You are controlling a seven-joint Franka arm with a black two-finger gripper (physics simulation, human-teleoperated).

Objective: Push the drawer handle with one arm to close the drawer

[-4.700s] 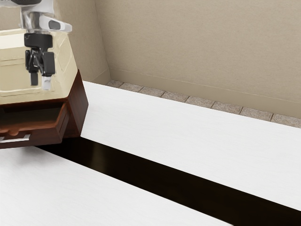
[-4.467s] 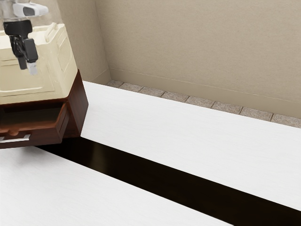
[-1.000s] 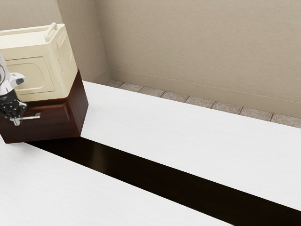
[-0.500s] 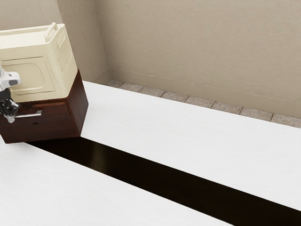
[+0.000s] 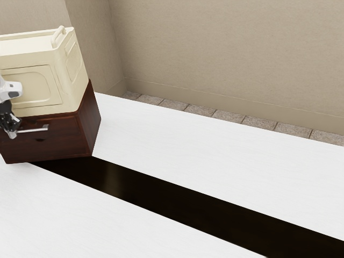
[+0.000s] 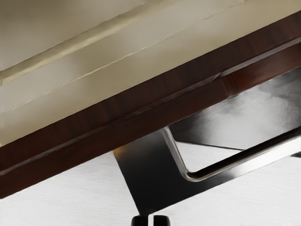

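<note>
My gripper (image 5: 13, 134) is at the exterior view's left, low in front of the dark wooden drawer front (image 5: 59, 142), by the left end of the silver handle (image 5: 35, 130). In that view the drawer front looks about flush with its cabinet (image 5: 90, 121). In the wrist view the gripper (image 6: 150, 220) has its two black fingertips almost together, just off the corner of the metal handle (image 6: 249, 161). The handle juts out from the drawer front (image 6: 141, 120). Whether the fingertips touch the handle, I cannot tell.
A cream box (image 5: 37, 80) with a raised top handle rests on the cabinet. The white table (image 5: 188, 140) extends toward the exterior view's right, crossed by a long black strip (image 5: 161, 191). Behind it stands a beige wall (image 5: 231, 59).
The drawer stood open in the oldest views and has since moved into the cabinet. My gripper came down from beside the cream box to the handle; over the last half second it has hardly moved.
</note>
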